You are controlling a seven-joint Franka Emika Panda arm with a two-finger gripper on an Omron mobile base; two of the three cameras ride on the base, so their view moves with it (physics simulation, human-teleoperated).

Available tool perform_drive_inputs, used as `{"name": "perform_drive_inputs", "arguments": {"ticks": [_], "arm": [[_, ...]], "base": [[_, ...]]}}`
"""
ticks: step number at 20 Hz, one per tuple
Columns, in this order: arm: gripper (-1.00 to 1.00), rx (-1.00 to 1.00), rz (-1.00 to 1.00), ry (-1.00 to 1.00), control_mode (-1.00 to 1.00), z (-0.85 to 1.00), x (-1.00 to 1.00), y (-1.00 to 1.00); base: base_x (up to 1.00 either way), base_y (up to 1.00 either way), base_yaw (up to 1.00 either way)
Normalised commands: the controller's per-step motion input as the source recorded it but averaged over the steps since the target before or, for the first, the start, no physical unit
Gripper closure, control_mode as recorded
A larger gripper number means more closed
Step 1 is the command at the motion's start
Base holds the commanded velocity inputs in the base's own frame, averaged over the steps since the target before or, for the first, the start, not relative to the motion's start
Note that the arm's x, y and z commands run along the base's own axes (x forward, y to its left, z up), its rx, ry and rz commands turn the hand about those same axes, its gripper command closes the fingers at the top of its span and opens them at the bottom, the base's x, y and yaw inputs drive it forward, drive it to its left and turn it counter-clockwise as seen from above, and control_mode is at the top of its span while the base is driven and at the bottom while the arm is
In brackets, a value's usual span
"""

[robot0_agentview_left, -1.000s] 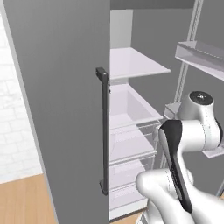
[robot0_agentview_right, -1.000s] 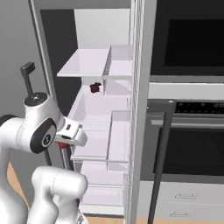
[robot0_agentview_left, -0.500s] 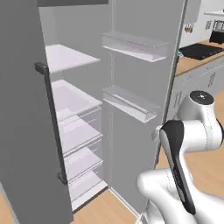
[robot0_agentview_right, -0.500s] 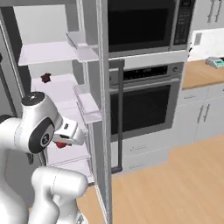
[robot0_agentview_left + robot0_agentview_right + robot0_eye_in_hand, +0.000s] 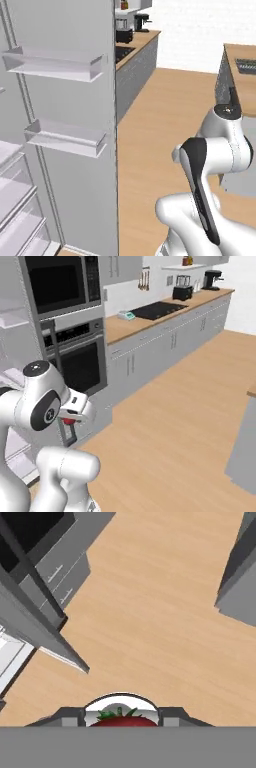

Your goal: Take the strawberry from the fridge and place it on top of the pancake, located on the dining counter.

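In the left base view you see the open fridge (image 5: 60,125) close on the left: one grey door seen from the inside, carrying two clear door bins, one above the other, with the edges of white inner shelves at the lower left. The white arm rises at the lower right, bare wooden floor runs ahead, and one corner of the light wooden dining counter (image 5: 240,55) shows at the upper right, well apart from the robot. In the right base view the arm stands at the left with the gripper (image 5: 70,420) tucked just beside its upper joint, and a bit of red shows there: the strawberry (image 5: 69,419). Behind it are one black built-in oven (image 5: 80,358) with one microwave (image 5: 55,281) above it, and one long wooden wall counter (image 5: 165,311) over grey cabinets, bearing a dark cooktop and two dark appliances near the far end. In the hand view you look down on wooden floor; one strawberry (image 5: 120,718), red with green leaves, sits at the bottom edge between the fingertips, so the jaws look clamped on it, partly closed around the fruit. You are, by my judgement, in the carrying step: the fruit is out of the fridge and must travel to the dining counter. The next move calls for driving toward that counter, finding the pancake plate, and keeping the grip steady on so small a fruit.
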Motion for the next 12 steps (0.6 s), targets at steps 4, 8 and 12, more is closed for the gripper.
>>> {"name": "perform_drive_inputs", "arguments": {"ticks": [4, 8, 12], "arm": [[1.00, 0.00, 0.00, 0.00, 1.00, 0.00, 0.00, 0.00], [1.00, 0.00, 0.00, 0.00, 1.00, 0.00, 0.00, 0.00], [1.00, 0.00, 0.00, 0.00, 1.00, 0.00, 0.00, 0.00]], "base": [[0.08, -1.00, -0.60], [0.28, -1.00, -0.49], [0.35, -1.00, -0.45]]}}
